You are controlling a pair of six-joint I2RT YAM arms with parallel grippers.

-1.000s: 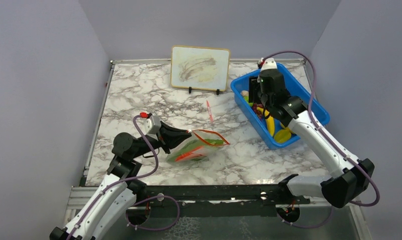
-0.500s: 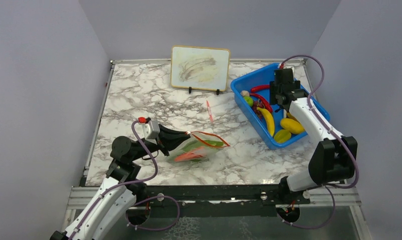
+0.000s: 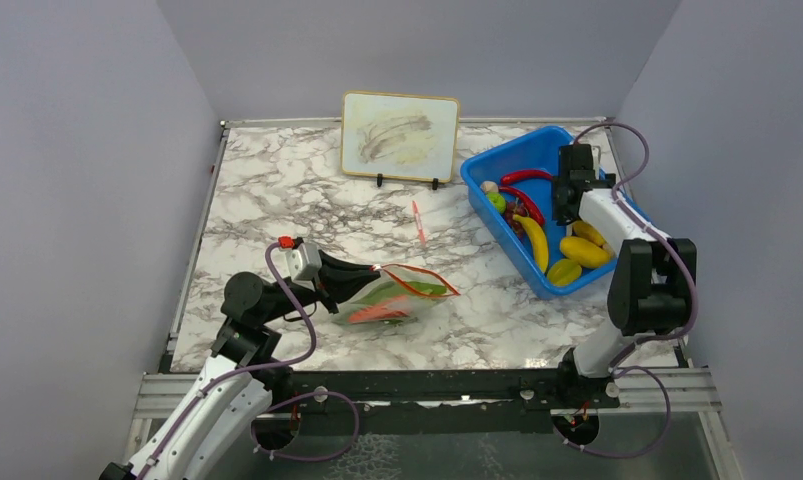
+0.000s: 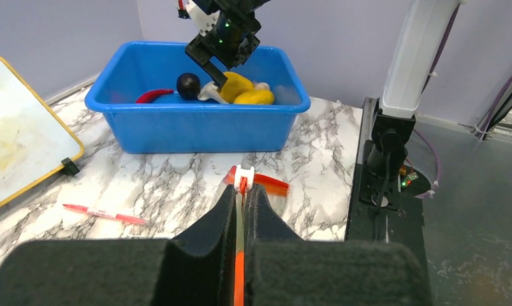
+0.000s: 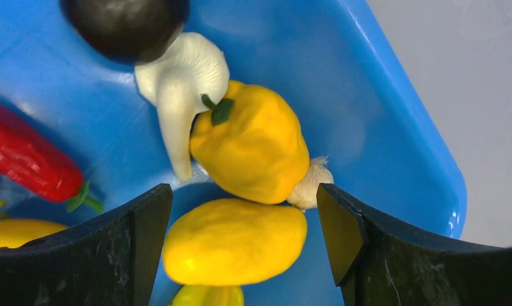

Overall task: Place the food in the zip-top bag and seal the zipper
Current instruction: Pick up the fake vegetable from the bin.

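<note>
Left gripper (image 4: 240, 194): jaws pinched tight on the zipper (image 4: 238, 271). The red-orange strip runs straight up between the two fingers, and a white slider (image 4: 243, 172) sits just past the tips.

The zip-top bag (image 3: 402, 293) is held up above the marble table (image 3: 277, 200), lower centre of the top view, stretching right from that gripper. Green and orange pieces show through the plastic. I can't tell from here whether the mouth is sealed along its length.

Right gripper (image 5: 240, 191): fingers spread wide with nothing between them. It hangs over the blue bin (image 3: 507, 160) at the upper right of the top view.

Right wrist view:
- A yellow pepper (image 5: 253, 143) sits dead centre between the open fingers.
- A second smooth yellow piece (image 5: 234, 242) lies just below it, touching.
- A white mushroom (image 5: 176, 83) leans against the pepper's upper left.
- A dark round piece (image 5: 125, 25) is at the top edge, touching the mushroom.
- A red chili (image 5: 23, 159) is at the left edge.
- A small white bulb (image 5: 310, 182) is tucked under the pepper's right side.

The top view also shows a banana (image 3: 534, 240) in the near half of the bin.

Elsewhere, a red-and-white pen (image 3: 418, 222) lies on the table between bag and bin, clear of both. A framed board (image 3: 399, 137) stands at the top centre.
</note>
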